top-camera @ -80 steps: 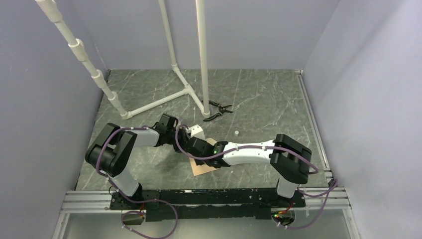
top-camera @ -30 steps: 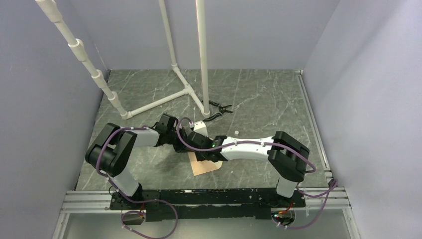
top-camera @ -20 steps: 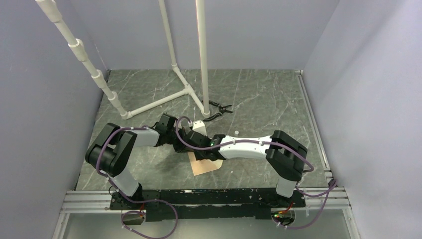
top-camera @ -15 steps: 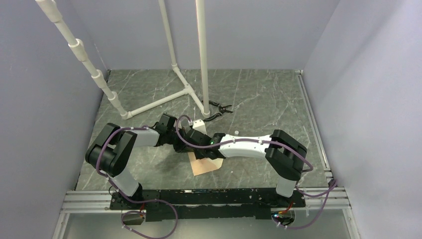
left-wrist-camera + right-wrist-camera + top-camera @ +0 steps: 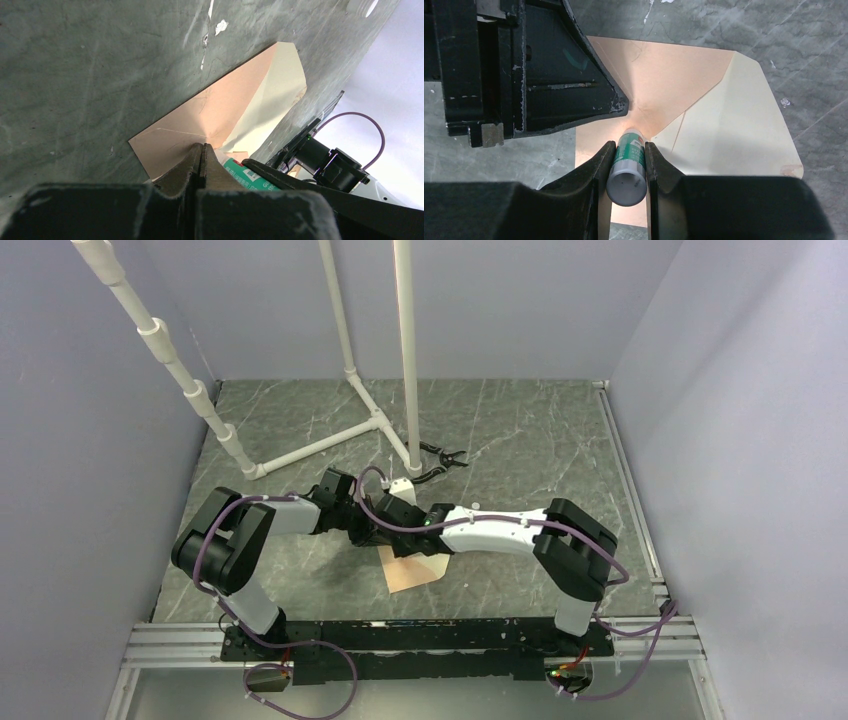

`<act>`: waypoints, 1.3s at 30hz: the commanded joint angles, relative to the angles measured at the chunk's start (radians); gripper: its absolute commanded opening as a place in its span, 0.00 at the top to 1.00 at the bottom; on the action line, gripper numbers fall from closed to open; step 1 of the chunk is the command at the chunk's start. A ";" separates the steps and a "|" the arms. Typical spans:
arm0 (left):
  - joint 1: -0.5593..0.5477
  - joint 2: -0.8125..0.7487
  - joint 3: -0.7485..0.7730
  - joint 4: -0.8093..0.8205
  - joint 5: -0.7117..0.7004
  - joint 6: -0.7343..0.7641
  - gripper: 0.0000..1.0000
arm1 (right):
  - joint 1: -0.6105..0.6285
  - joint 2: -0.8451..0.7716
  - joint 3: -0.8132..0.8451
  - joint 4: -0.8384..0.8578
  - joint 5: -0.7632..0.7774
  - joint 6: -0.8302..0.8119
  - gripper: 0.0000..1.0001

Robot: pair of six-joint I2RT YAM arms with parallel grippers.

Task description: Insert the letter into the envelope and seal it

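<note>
Right tool (image 5: 628, 146), pinching a glue stick (image 5: 627, 167), has slid further over the envelope (image 5: 664, 75) — left tool (image 5: 201, 151), pressed together, pins it — gluing looks underway.

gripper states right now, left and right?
Left gripper: closed, nothing between its fingers, tips against the envelope.
Right gripper: closed on a green-labelled tube, probably a glue stick.

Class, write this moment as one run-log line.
left gripper: shut, tip on envelope | right gripper: shut on glue stick above envelope | flap: open
</note>
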State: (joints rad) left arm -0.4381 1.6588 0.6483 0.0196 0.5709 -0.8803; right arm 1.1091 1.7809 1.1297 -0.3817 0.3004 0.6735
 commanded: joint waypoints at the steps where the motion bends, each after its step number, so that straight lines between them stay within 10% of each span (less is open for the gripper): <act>1: -0.004 0.025 -0.043 -0.118 -0.140 0.058 0.98 | -0.003 0.026 -0.003 -0.098 -0.075 0.018 1.00; 19: -0.003 0.025 -0.024 -0.113 -0.127 0.058 0.98 | -0.012 -0.058 -0.013 -0.165 -0.101 0.018 1.00; 39: -0.003 -0.123 0.236 -0.287 -0.073 0.231 0.84 | -0.348 -0.447 -0.178 0.053 -0.386 0.045 1.00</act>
State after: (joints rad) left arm -0.4419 1.6062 0.8207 -0.2249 0.4915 -0.7082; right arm 0.8139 1.3716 1.0050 -0.3946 0.0349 0.6945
